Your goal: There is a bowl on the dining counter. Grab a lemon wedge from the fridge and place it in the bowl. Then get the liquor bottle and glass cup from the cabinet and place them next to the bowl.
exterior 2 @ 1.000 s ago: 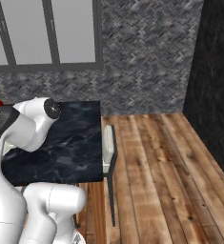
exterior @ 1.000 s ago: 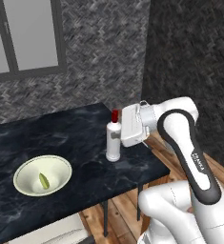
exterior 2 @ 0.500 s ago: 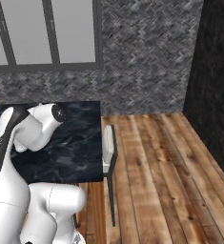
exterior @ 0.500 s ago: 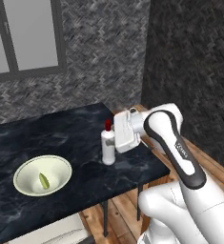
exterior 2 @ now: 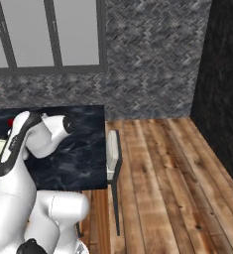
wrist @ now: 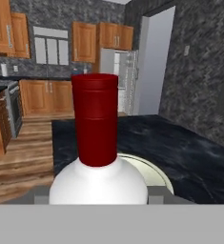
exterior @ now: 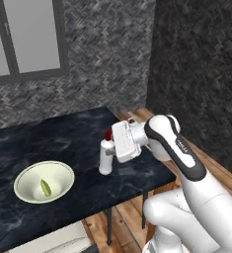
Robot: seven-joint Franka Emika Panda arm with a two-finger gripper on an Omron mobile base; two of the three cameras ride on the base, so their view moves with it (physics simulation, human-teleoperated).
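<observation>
My gripper (exterior: 113, 149) is shut on the liquor bottle (exterior: 105, 157), a small white bottle with a red cap, holding it upright from the side. The bottle's base is at or just above the dining counter (exterior: 78, 133), a dark veined marble slab. To its left the cream bowl (exterior: 26, 178) rests on the counter with the yellow-green lemon wedge (exterior: 45, 187) inside. In the hand view the liquor bottle (wrist: 95, 124) looms close, with the bowl's rim (wrist: 154, 170) behind it. The glass cup is out of view.
A grey chair (exterior 2: 113, 158) stands at the counter's right end, over wooden floor (exterior 2: 162, 178). The counter's near edge (exterior: 112, 205) runs just below the bottle. Far off, the hand view shows the grey fridge (wrist: 125, 81) and orange-brown wall cupboards (wrist: 85, 42).
My gripper has carried the bottle left and down, closer to the bowl and the counter top. The bowl and wedge have not moved.
</observation>
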